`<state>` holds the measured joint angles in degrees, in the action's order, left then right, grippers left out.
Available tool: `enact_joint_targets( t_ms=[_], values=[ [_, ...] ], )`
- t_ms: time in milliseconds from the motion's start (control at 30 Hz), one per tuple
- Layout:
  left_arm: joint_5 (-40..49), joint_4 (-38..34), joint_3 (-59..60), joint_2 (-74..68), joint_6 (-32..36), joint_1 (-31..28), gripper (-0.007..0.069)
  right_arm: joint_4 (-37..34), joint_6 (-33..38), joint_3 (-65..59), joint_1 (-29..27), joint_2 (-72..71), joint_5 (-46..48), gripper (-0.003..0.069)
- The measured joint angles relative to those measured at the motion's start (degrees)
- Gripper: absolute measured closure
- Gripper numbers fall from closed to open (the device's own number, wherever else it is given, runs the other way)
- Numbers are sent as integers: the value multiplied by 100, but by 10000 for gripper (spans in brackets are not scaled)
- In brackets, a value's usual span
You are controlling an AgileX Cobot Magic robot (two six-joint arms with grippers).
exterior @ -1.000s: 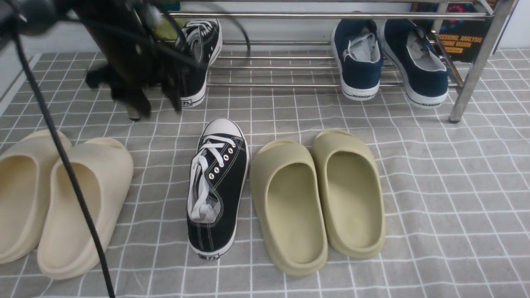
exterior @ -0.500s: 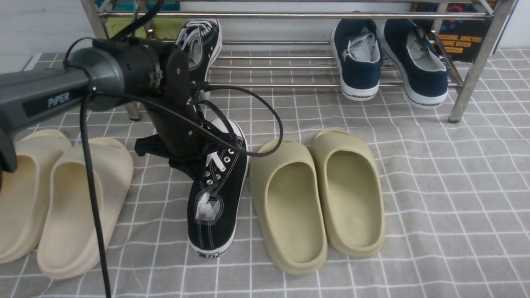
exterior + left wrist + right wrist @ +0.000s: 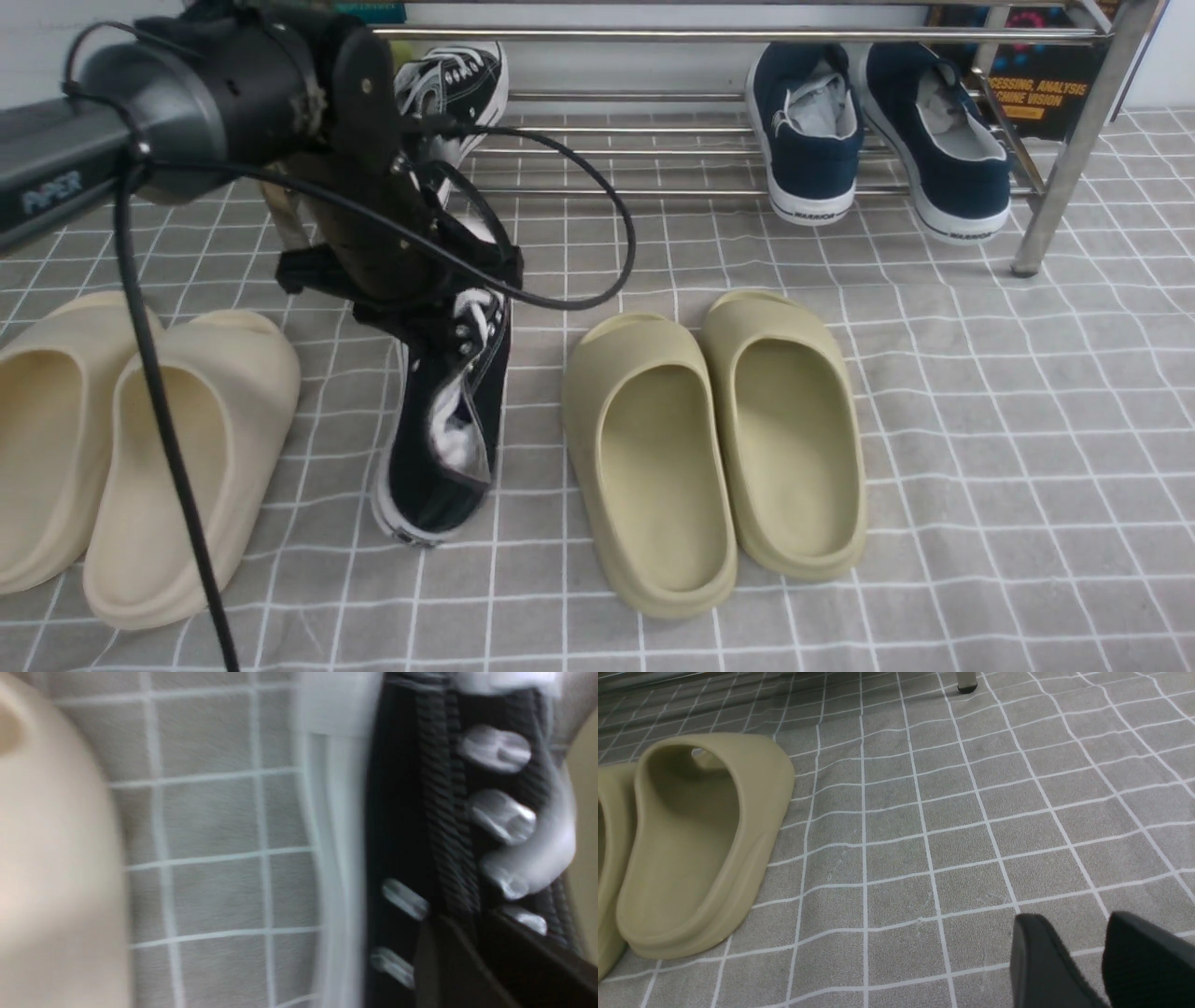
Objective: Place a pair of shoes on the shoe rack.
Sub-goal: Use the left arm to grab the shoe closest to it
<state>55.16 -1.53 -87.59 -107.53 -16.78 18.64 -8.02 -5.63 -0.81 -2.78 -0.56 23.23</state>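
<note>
- Front view: my left tool (image 3: pixel 434 317) is clenched on the near black sneaker (image 3: pixel 439 439), gripping it at the laced throat.
- This shoe is out on the grey-checked worktop (image 3: pixel 980 420), between the beige slippers (image 3: pixel 187 448) and the olive slippers (image 3: pixel 653 448).
- Its long axis runs from me toward the shoe rack (image 3: pixel 728 35). The heel is nearest me, and the toe points at the rack, hidden behind my wrist.
- It is rolled sideways, with the white sole edge turned to my left and the opening to my right. I cannot tell whether the heel touches the cloth.
- The far black sneaker (image 3: pixel 462 79) sits at the left end of the rack. Only its laced front shows past my arm.
- The navy sneakers (image 3: pixel 812 140) stand at the rack's right end, heels toward me.
- Left wrist view: the picture is blurred. My dark fingers (image 3: pixel 439 966) pinch the black eyelet strip, with silver eyelets and a white lace just beyond them.
- The shoe's white sole edge runs alongside the checked cloth, and a beige slipper lies apart on the far side of that cloth.
- Right wrist view: my right tool (image 3: pixel 1073 938) is released. Its two fingers are spread with only cloth showing between them.
- It hangs over bare checked cloth, well apart from the olive slippers, with a rack foot far off.
</note>
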Motion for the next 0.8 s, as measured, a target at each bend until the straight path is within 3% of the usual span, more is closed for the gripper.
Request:
enact_joint_targets(
  t_ms=[133, 267, 800],
  values=[
    [-107, -312, -2, -18, 7, -13, 295, 0, 0, 0, 0, 0, 0, 419],
    [-108, -325, -19, -18, 7, -8, 227, 0, 0, 0, 0, 0, 0, 419],
    [393, 197, -94, -18, 28, -8, 207, -6, 0, 0, 0, 0, 0, 419]
  ],
)
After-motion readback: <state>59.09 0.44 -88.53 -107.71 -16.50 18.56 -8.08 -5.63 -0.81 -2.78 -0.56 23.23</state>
